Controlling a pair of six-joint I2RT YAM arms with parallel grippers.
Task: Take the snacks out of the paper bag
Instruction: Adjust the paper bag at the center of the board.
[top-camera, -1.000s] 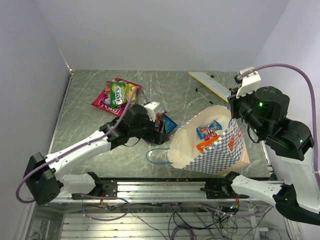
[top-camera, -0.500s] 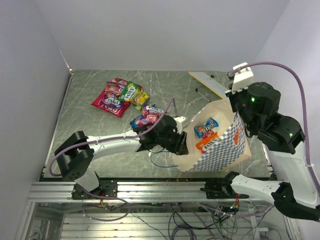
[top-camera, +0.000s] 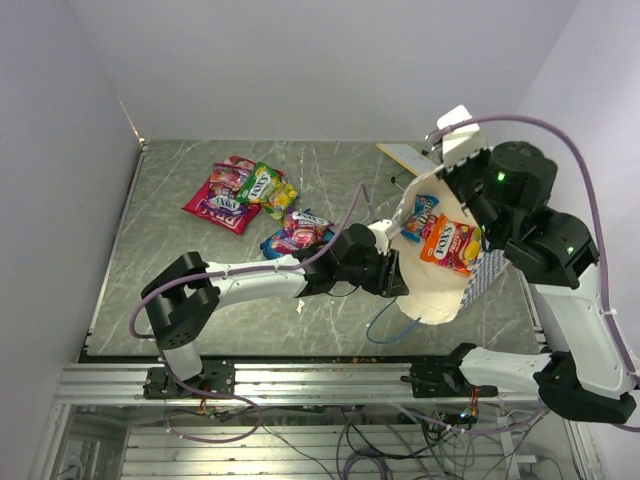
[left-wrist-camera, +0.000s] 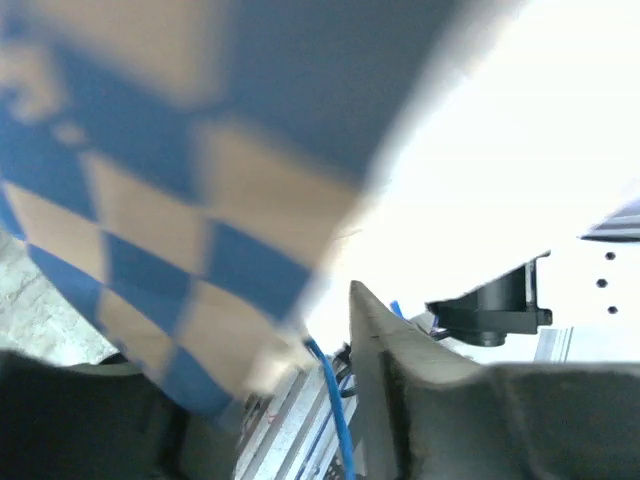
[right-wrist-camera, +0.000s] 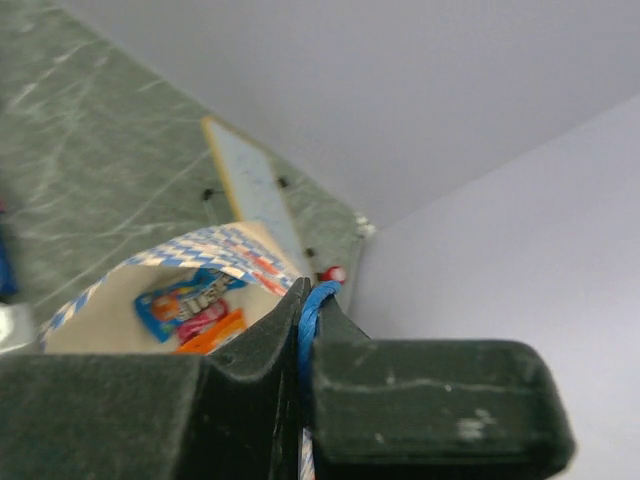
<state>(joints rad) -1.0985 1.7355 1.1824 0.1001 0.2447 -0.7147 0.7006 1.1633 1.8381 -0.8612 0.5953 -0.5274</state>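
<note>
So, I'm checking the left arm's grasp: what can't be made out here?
- Left gripper: top view, fingertips hidden at the paper bag rim; open or shut unclear.
- Left wrist view: blurred checkered bag wall and glare fill it; no snack visible.
- Bag inside: top view, partly covered by the blue packet and orange packet.

White arms (top-camera: 255, 283) w/ blk joints (top-camera: 352, 262), lilac cables (top-camera: 583, 172), grn LEDs (top-camera: 499, 177).

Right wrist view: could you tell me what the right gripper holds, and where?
The right gripper pinches the paper bag by its blue string handle.
</note>
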